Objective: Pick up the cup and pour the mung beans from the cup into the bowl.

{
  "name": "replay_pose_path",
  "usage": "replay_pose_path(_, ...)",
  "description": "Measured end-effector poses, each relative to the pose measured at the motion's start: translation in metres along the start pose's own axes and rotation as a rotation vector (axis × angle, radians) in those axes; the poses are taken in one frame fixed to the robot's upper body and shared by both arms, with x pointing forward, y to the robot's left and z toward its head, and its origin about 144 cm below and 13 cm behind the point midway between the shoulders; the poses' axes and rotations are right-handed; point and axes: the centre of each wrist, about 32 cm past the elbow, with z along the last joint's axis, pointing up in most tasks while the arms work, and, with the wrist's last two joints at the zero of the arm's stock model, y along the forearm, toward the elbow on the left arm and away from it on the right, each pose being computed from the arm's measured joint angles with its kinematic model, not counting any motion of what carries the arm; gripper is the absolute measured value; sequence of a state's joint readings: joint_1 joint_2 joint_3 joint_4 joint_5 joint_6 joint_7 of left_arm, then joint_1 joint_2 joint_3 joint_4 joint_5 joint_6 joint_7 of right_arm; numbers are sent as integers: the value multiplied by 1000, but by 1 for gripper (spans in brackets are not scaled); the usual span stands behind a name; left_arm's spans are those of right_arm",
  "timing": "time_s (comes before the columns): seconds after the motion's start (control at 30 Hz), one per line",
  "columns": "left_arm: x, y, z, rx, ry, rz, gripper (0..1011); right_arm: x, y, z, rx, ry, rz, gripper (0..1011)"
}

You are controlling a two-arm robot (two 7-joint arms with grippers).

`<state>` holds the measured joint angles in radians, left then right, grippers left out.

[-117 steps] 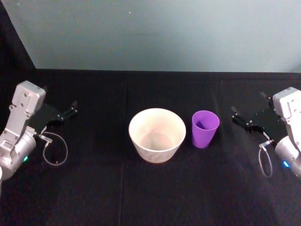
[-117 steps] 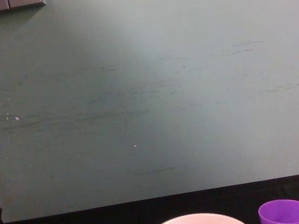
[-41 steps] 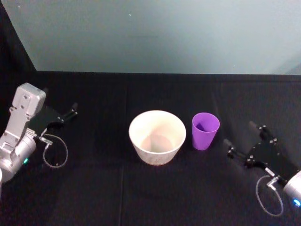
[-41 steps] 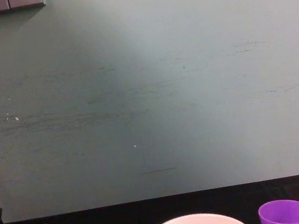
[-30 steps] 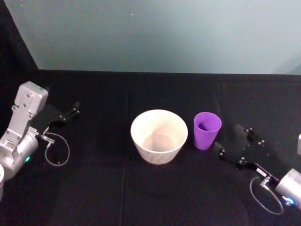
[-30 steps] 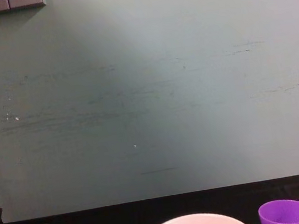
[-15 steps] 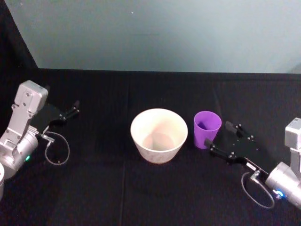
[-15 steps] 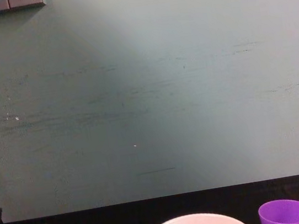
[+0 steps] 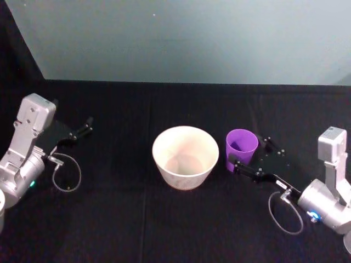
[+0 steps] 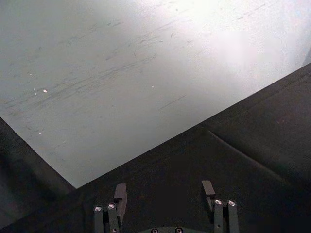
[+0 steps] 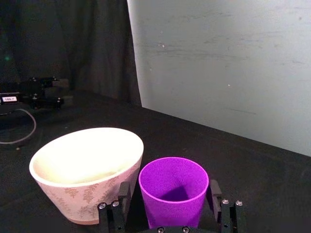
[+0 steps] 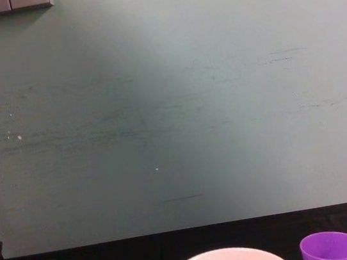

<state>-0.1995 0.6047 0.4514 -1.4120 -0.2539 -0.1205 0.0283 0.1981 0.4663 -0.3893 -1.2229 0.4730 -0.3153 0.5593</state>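
- Small bright purple plastic cup [image 9: 242,148] stands upright on the black tablecloth [image 9: 164,219], just beside the wide, round, pale pinkish-white bowl [image 9: 185,178], on the bowl's right.
- Right gripper [image 9: 248,150] is low at the cup with its fingers spread, one on either side of it. Touching or not, can't really tell.
- Left gripper [image 9: 82,129] sits off by the table's left edge, well apart from the bowl.

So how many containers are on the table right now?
2. The bowl sits near the middle of the table; the purple cup stands upright just to its right, between the right gripper's open fingers. None seem hidden.
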Motion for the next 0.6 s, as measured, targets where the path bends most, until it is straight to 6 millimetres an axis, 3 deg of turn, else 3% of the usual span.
replay_pose_path(0.23,0,0,0,0,0,0,1000,-2,11,-1,-5,-6,2,1003)
replay_pose_path(0.6,0,0,0,0,0,0,1000,-2,10,-1,-6,-6,2,1003)
